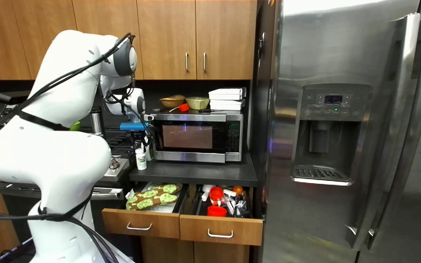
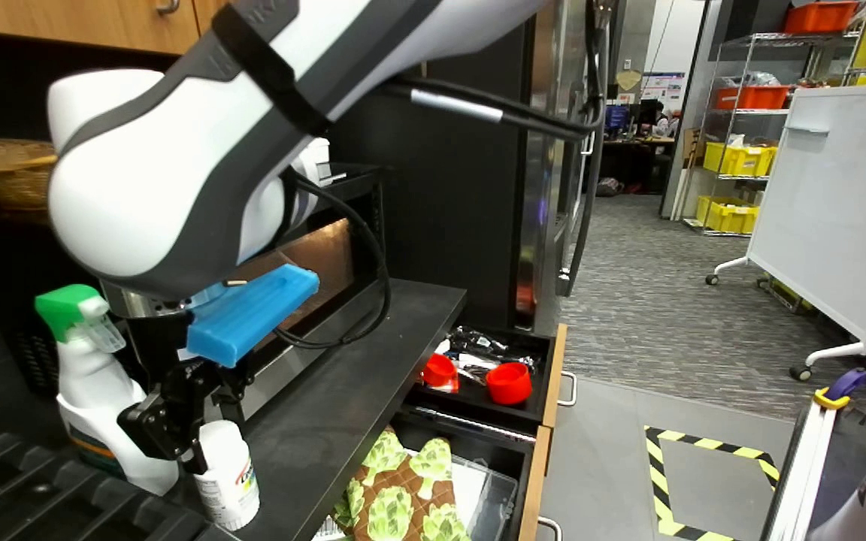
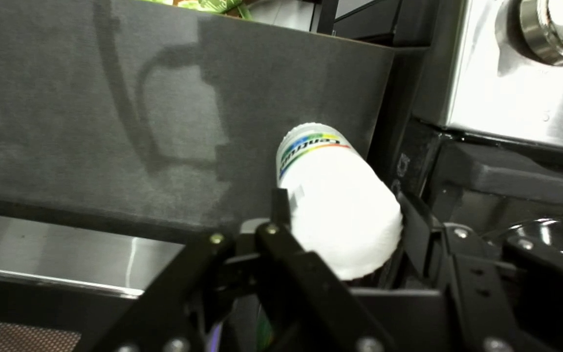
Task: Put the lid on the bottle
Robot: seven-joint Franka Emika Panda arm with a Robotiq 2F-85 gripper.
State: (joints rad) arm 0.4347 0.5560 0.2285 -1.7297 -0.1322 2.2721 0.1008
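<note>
The hand (image 3: 345, 208) has its fingers apart, one on each side of the top of the white bottle (image 2: 230, 488); whether they grip it, I cannot tell. The bottle stands on the desk (image 1: 203, 171) beside the stove (image 3: 530, 107), near a spray bottle (image 2: 98, 376).

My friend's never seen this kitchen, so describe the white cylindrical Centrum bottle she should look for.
Find the boxy steel microwave on the flat dark countertop. In an exterior view, the white cylindrical bottle is at that countertop's left end. Unlike the taller green-headed white spray bottle nearby, it has a rainbow-striped label and no trigger.
</note>
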